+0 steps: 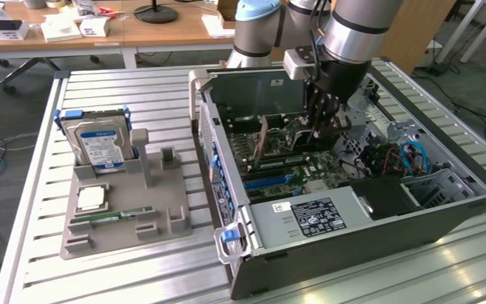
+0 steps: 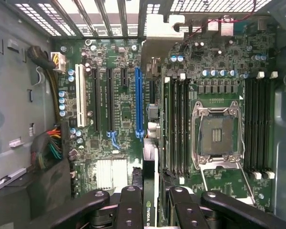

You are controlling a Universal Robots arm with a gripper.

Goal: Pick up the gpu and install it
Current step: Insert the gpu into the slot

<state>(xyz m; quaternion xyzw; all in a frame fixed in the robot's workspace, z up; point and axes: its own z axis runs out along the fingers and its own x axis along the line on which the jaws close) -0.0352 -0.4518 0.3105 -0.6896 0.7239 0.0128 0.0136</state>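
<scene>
Wrist view shows the fingers (image 2: 131, 210) clamped on the gpu (image 2: 149, 191), held on its edge inside the computer case (image 2: 19, 95), over the green board (image 2: 126, 114). A long blue slot (image 2: 138, 100) lies just beside it, with memory slots (image 2: 178, 124) on its other side.

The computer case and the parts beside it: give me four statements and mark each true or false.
1. The gripper is shut on the gpu, which shows edge-on between its fingers in the wrist view. True.
2. The hard drive lies inside the computer case. False: it stands upright in the grey holder on the table, outside the case.
3. The processor socket on the motherboard is empty. True.
4. The green memory stick is held by the gripper. False: it lies flat on the grey holder.
</scene>
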